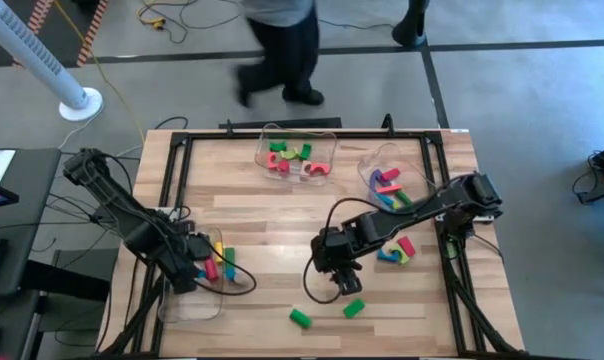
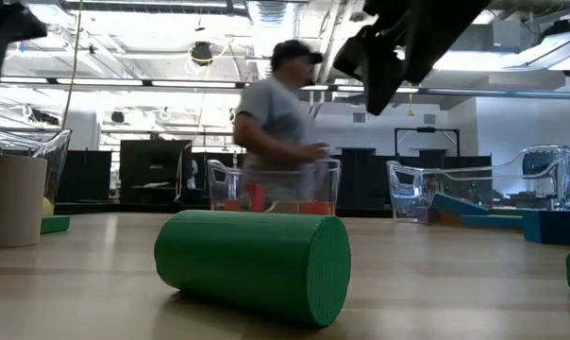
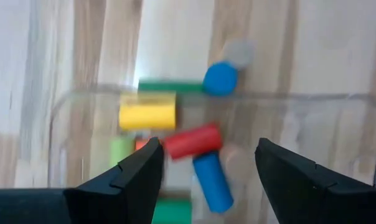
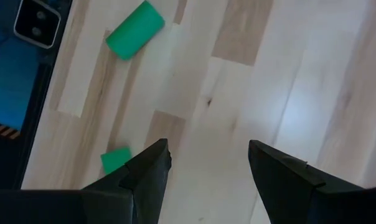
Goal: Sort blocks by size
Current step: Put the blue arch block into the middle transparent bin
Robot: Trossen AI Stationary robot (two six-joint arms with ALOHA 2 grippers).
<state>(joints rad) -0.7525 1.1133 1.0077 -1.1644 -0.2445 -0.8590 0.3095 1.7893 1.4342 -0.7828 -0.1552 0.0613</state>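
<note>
Two loose green blocks on bare wood near the table's front edge — a green cylinder [image 1: 300, 319] lying on its side and a smaller green block [image 1: 353, 308] just to its right. Both well apart from the bins, both unsorted.

Right gripper [image 1: 343, 280] hovering above the table just behind the smaller green block, jaws spread and empty; seen through its own wrist camera, the green cylinder [image 4: 135, 29] lying ahead and off to one side of the gap, the smaller green block [image 4: 115, 160] close beside one finger, neither between the jaws. By far the nearer arm to both pieces.

Left gripper [image 1: 187, 268] over the clear bin [image 1: 187, 305] at the table's left front, jaws spread wide and holding nothing; below it in the bin, a yellow cylinder [image 3: 147, 115], a red cylinder [image 3: 192, 141] and a blue cylinder [image 3: 212, 182]. Well away from the green cylinder, with the bin wall between.

Long axis of the green cylinder running diagonally relative to the table's front edge — round end face [image 2: 327, 272] turned toward the low camera. Likely call for the next pick: right arm, a short shift toward the front edge, wrist turned so the fingers close across the cylinder's round side rather than along its length. Risk of rolling if nudged on the curve.

Two more clear bins at the back and right of the table, already holding mixed blocks.
</note>
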